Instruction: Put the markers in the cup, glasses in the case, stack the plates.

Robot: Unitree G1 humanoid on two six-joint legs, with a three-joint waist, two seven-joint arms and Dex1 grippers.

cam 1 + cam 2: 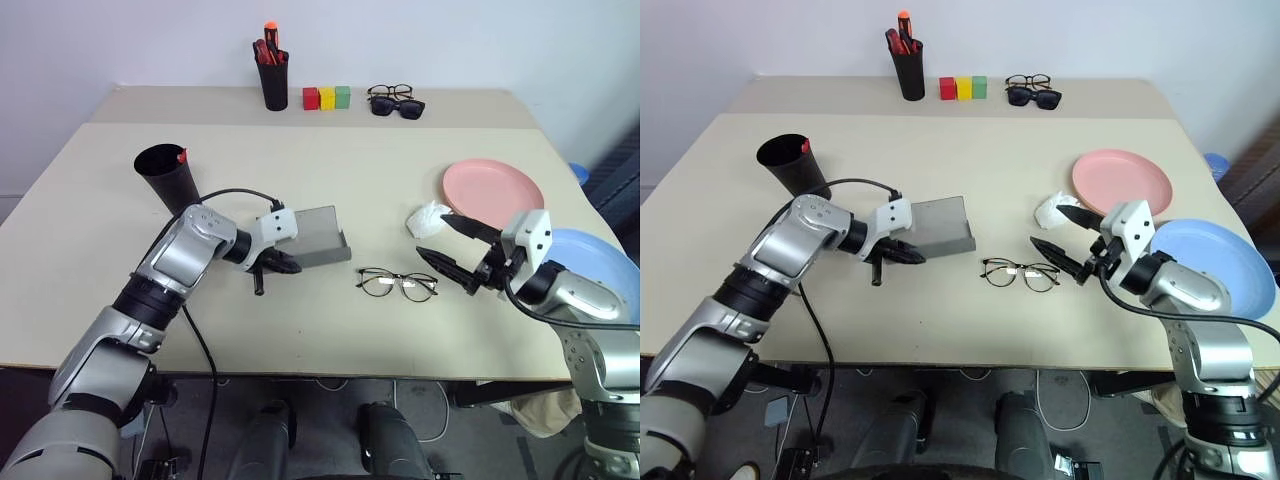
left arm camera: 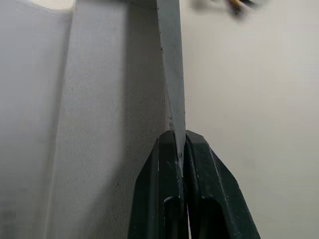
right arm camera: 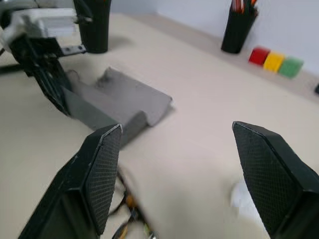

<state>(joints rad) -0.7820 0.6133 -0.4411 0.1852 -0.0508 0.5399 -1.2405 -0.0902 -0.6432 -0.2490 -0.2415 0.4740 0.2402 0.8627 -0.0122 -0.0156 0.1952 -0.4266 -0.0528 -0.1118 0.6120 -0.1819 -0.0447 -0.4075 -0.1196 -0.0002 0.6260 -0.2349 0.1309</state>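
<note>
Left end effector [image 1: 283, 264]: fingers closed on the thin edge of the grey case [image 1: 318, 237], pinching its lid wall; the left wrist view shows the two black fingers pressed flat against that grey, felt-like panel. The case lies open near the middle of the bench [image 1: 320, 160].

Right end effector [image 1: 458, 252]: fingers spread wide, holding nothing, poised well above the bench at 3 o'clock of the glasses [image 1: 397, 283].

The glasses are thin black wire frames with clear oval lenses, lying flat at 4 o'clock of the case. A crumpled white scrap [image 1: 427, 217] sits just beyond the right end effector.

The pink plate [image 1: 493, 192] lies at 2 o'clock of the glasses; the blue plate [image 1: 1215, 262] lies partly under the right arm at the bench's right edge. The black cup [image 1: 167, 177] stands upright at 10 o'clock of the case, a red marker [image 1: 181, 156] showing at its rim.

Bench surface is pale beige; a pale wall stands behind it.
</note>
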